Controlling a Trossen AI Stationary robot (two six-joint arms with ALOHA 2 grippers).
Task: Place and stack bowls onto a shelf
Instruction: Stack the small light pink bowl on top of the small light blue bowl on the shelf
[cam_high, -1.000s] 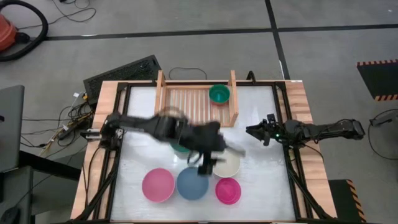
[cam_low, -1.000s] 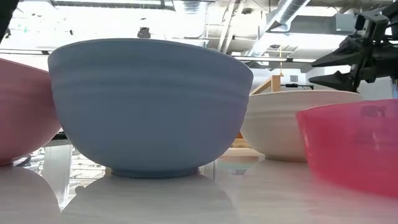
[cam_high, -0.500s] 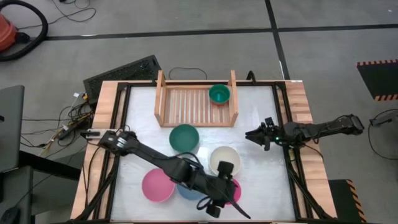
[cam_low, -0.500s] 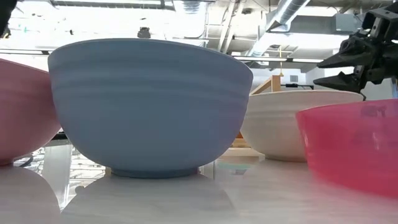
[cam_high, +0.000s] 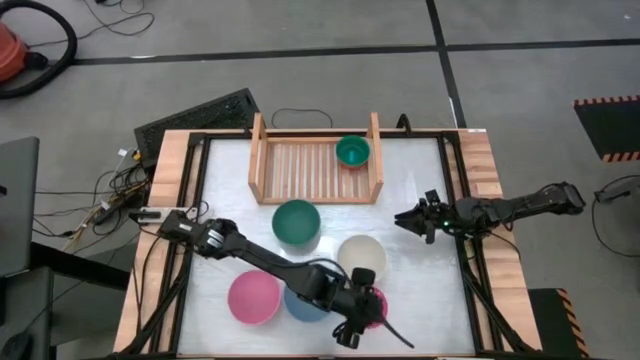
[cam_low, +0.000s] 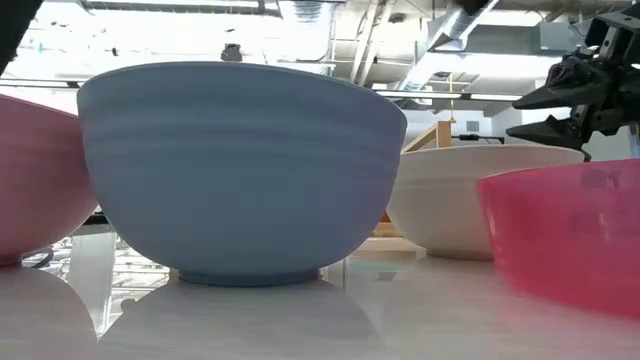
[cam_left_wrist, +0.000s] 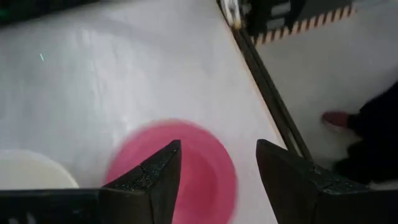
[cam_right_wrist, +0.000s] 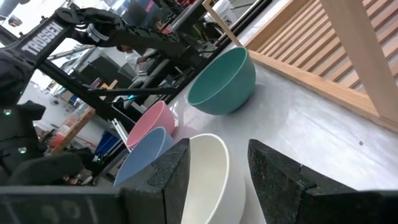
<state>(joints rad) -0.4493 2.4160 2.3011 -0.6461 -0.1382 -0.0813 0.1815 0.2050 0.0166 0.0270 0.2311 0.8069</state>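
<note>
Six bowls are seen here. One small green bowl (cam_high: 352, 151) is set in the wooden shelf (cam_high: 316, 160), at its right end, by the back edge of the table (cam_high: 420, 290). A big teal bowl (cam_high: 296, 222) is found near the middle of the table, just in front of the shelf. A cream-white bowl (cam_high: 362, 256) is placed to its right. Along the front edge, a pink bowl (cam_high: 253, 297), a blue bowl (cam_high: 300, 299) and a small magenta bowl (cam_high: 372, 305) are lined up. The left gripper (cam_high: 352, 322) is held over the magenta bowl, its fingers (cam_left_wrist: 149, 180) spread apart and empty. The right gripper (cam_high: 406, 216) is held near the right edge, also open, with nothing gripped.
</note>
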